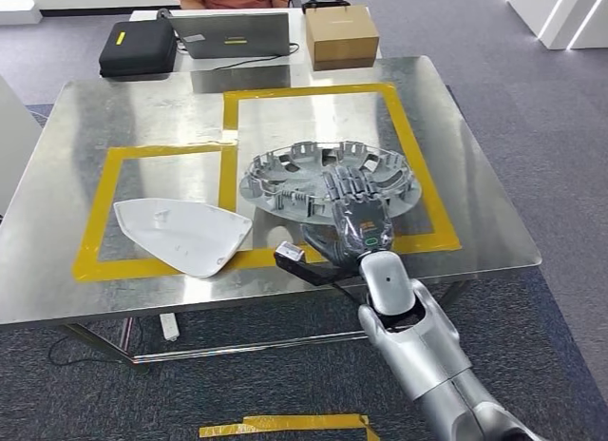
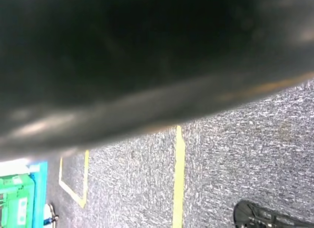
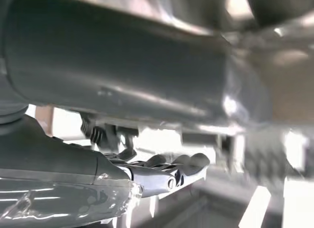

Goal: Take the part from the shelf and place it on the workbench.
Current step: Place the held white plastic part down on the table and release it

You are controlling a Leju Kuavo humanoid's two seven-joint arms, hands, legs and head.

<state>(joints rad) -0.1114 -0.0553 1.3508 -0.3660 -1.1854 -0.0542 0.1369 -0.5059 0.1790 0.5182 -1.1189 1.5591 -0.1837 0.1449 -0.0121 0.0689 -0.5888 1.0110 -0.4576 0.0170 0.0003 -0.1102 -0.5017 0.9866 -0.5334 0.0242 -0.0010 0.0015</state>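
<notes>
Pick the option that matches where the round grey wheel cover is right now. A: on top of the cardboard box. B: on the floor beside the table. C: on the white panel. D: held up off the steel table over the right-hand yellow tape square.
D: the wheel cover is tilted up off the steel table over the right-hand tape square, with the right hand holding its near edge.
</notes>
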